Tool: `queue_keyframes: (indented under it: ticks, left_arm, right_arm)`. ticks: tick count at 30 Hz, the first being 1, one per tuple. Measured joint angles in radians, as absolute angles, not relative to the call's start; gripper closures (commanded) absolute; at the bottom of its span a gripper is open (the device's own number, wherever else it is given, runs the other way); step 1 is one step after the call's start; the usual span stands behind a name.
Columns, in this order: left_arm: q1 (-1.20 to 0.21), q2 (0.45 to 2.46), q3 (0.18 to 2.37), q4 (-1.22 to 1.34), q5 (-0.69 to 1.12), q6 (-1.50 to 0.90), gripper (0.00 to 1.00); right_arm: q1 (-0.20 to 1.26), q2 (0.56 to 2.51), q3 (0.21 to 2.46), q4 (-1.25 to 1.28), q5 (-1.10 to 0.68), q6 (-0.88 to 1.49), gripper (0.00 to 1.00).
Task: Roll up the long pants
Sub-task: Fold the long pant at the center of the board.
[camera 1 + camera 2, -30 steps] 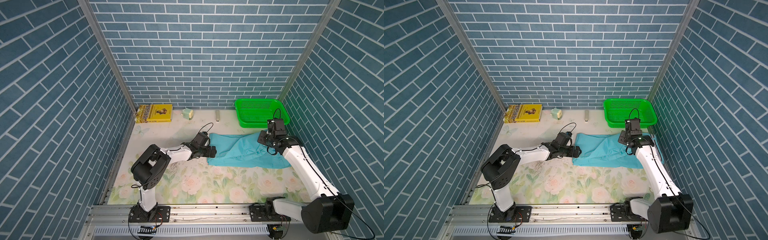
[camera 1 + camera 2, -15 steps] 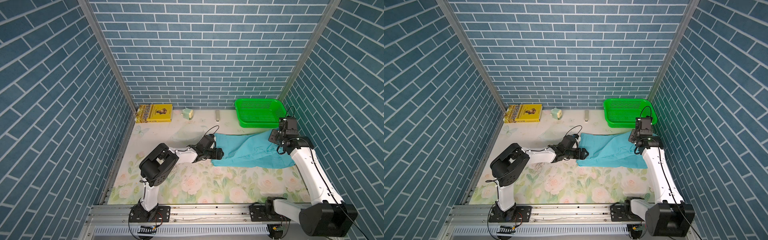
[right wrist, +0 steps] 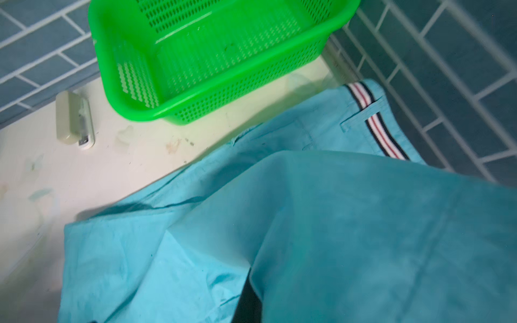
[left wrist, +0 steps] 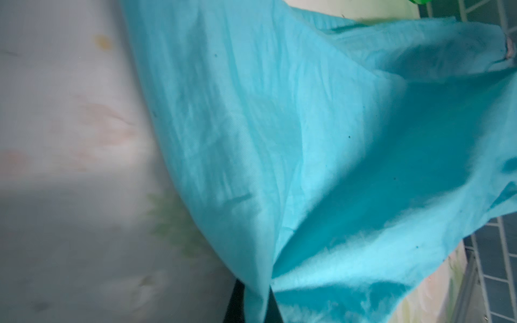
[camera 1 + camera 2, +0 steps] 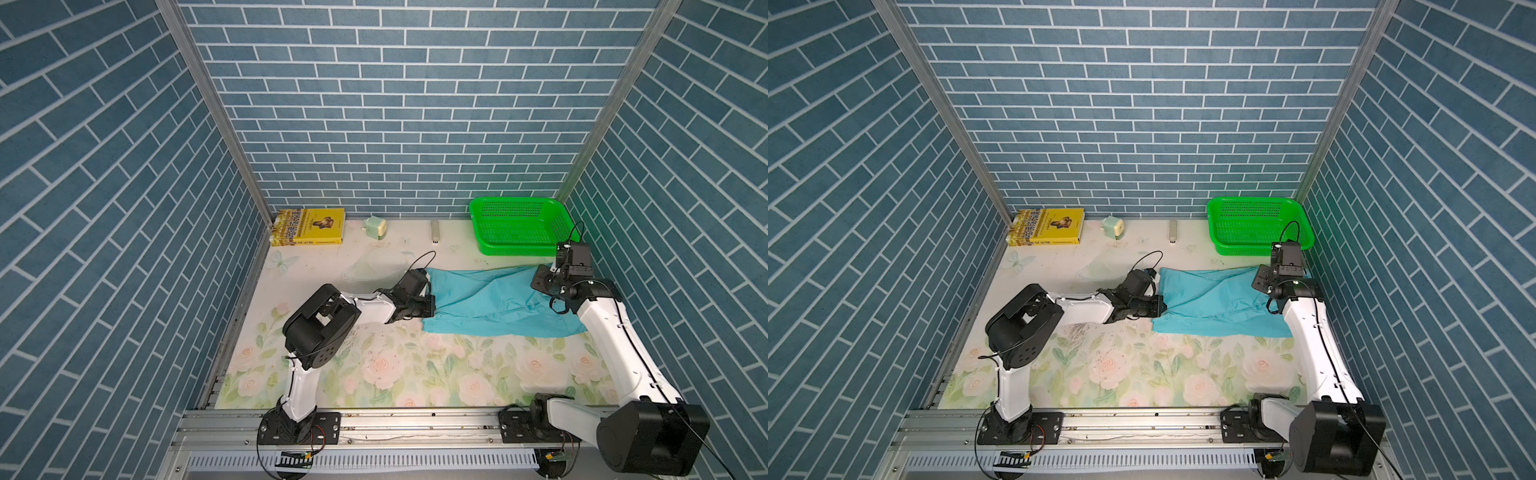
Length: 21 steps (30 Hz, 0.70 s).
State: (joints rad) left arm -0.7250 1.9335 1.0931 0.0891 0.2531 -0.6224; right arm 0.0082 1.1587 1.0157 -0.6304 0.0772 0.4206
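Observation:
The long pants (image 5: 490, 303) (image 5: 1217, 307) are turquoise and lie spread across the back right of the flowered table. My left gripper (image 5: 430, 305) (image 5: 1160, 309) is at their left edge. In the left wrist view it (image 4: 256, 304) is shut on a pinched fold of the turquoise cloth (image 4: 279, 125). My right gripper (image 5: 542, 284) (image 5: 1262, 284) is at the pants' right end, by the side wall. In the right wrist view it (image 3: 251, 302) is shut on a raised fold of the pants (image 3: 335, 223). The striped waistband (image 3: 375, 125) lies beyond that fold.
A green basket (image 5: 519, 224) (image 3: 209, 56) stands at the back right, just behind the pants. A yellow book (image 5: 309, 226), a small pale green object (image 5: 376, 227) and a small white device (image 5: 435, 230) (image 3: 74, 123) lie along the back wall. The right brick wall is close to my right arm.
My left gripper has shut on the left edge of the pants. My right gripper has moved right toward the side wall with the cloth, drawing the pants out.

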Motion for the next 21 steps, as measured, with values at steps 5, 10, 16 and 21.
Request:
queue_keyframes:
  ticks: [5,10,16,21]
  left_arm:
    - [-0.521,1.764,1.047,-0.11,0.237,-0.503,1.0]
    - [-0.335,1.65,1.002,-0.268,0.232,-0.408,0.14]
    - [-0.297,1.634,0.999,-0.374,0.175,-0.401,0.0]
    - [-0.31,1.607,1.002,-0.383,0.157,-0.41,0.0]
  right_arm:
    - [0.052,1.145,0.891,-0.546,-0.088,0.497,1.0]
    - [0.227,1.164,0.879,-0.459,-0.16,0.55,1.0]
    - [0.255,1.236,0.975,-0.442,-0.131,0.56,1.0]
    - [0.263,1.224,1.098,-0.502,-0.062,0.523,1.0]
